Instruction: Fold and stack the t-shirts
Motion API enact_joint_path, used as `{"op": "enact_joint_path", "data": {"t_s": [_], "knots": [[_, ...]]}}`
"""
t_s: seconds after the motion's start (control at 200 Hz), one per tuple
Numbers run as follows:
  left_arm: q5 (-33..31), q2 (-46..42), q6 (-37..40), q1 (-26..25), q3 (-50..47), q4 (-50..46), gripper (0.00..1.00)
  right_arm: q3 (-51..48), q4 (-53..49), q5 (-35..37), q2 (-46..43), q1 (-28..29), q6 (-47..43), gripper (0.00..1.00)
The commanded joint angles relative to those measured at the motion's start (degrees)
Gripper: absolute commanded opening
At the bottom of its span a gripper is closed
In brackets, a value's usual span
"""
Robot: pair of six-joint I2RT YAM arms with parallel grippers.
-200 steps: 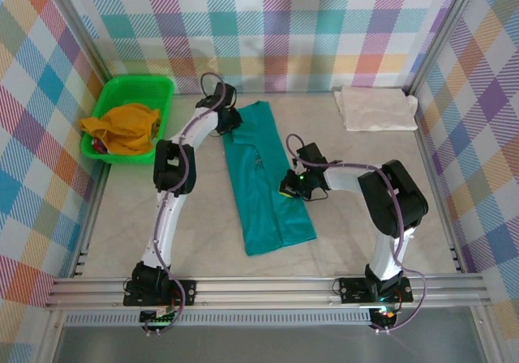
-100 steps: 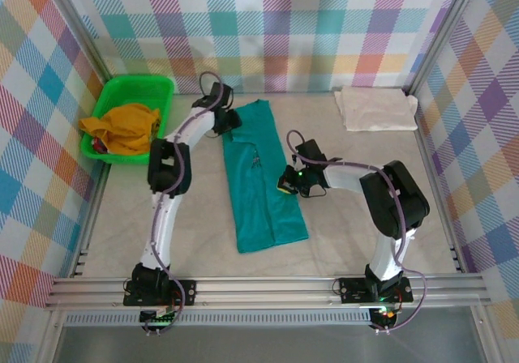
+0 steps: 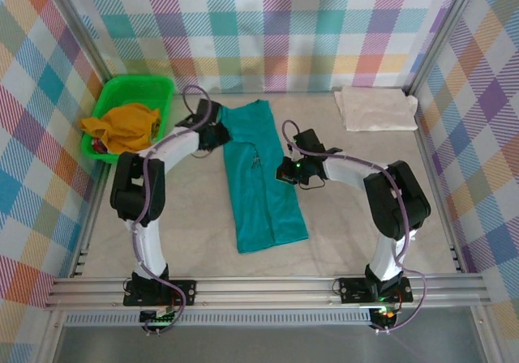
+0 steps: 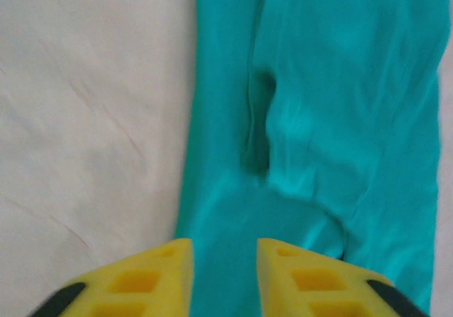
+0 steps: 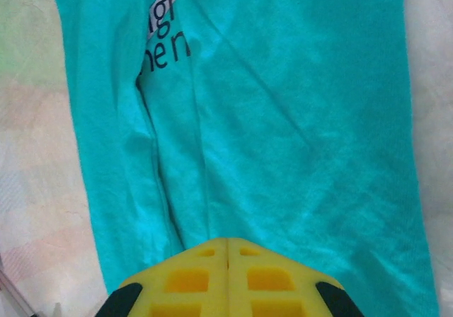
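The teal t-shirt (image 3: pixel 263 193) lies on the table folded lengthwise into a long strip, neck end at the back. My left gripper (image 3: pixel 217 134) hovers at its upper left edge. In the left wrist view the gripper (image 4: pixel 225 250) is open, and flat teal cloth (image 4: pixel 340 105) shows through the gap. My right gripper (image 3: pixel 284 171) sits at the strip's right edge. In the right wrist view it (image 5: pixel 228 240) is shut, tips just above the teal cloth (image 5: pixel 283 119), with dark print (image 5: pixel 163 34) peeking from a fold. The cream-white t-shirt (image 3: pixel 375 108) lies folded at the back right.
A green basket (image 3: pixel 160 83) holding an orange cloth (image 3: pixel 123 128) stands at the back left, close to the left arm's elbow (image 3: pixel 134 189). Checked walls close in the back and both sides. Bare tabletop (image 3: pixel 357 217) lies to the right of the teal strip.
The left arm's elbow swung out to the left and its gripper lifted off the shirt and moved left. The right gripper moved up and left, and the teal strip shifted left.
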Motion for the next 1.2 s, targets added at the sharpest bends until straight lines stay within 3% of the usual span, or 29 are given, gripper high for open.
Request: {"op": "enact_joint_path", "data": {"t_s": [0.0,0.125,0.27,0.45,0.64,0.875,1.015,1.195], "knots": [[0.52,1.35,-0.65,-2.99,-0.3,3.09,0.21,2.61,-3.18,1.32,2.17,0.56,-3.28,0.0],[-1.3,5.44,-2.04,-3.21,1.77,1.78,0.12,5.75,-5.16,1.61,5.35,0.56,-3.95,0.0],[-2.77,12.43,-2.18,-3.12,8.98,-4.04,0.07,5.91,-3.96,2.06,6.8,0.55,-1.6,0.0],[0.22,22.16,-1.5,-3.12,20.01,-6.64,0.07,4.86,-0.91,2.14,8.92,-0.29,3.87,0.0],[2.53,33.52,1.24,-3.03,40.24,-14.51,0.08,7.16,0.65,3.57,11.77,-1.19,6.24,0.0],[3.46,37.5,3.62,-1.85,52.79,-18.48,0.12,13.2,-0.34,3.53,14.88,-2.25,7.07,0.0],[2.08,31.14,4.74,-1.23,48.2,-19.03,0.2,14.72,-1.44,3.21,13.75,-2.51,6.71,0.0],[1.08,11.11,4.27,-0.84,25.72,-9.2,0.24,13.33,-3.96,0.43,6.84,-2.51,5.16,0.05]]}}
